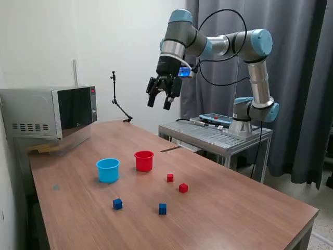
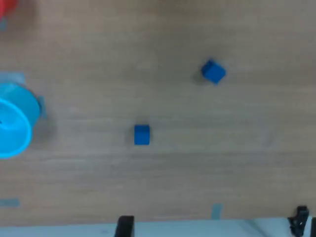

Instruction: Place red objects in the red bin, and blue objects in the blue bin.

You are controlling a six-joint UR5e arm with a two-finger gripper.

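Hovering high above table (image 1: 234,208), gripper (image 1: 159,102) released, cubes beside cups

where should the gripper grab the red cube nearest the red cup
Come straight down from above and close on two opposite side faces of the red cube. It sits flat on the table, apart from the red cup and the other red cube, so the fingers likely have room on both sides. The gripper hangs open well above.

Cups (image 1: 126,165) behind four cubes (image 1: 165,194)
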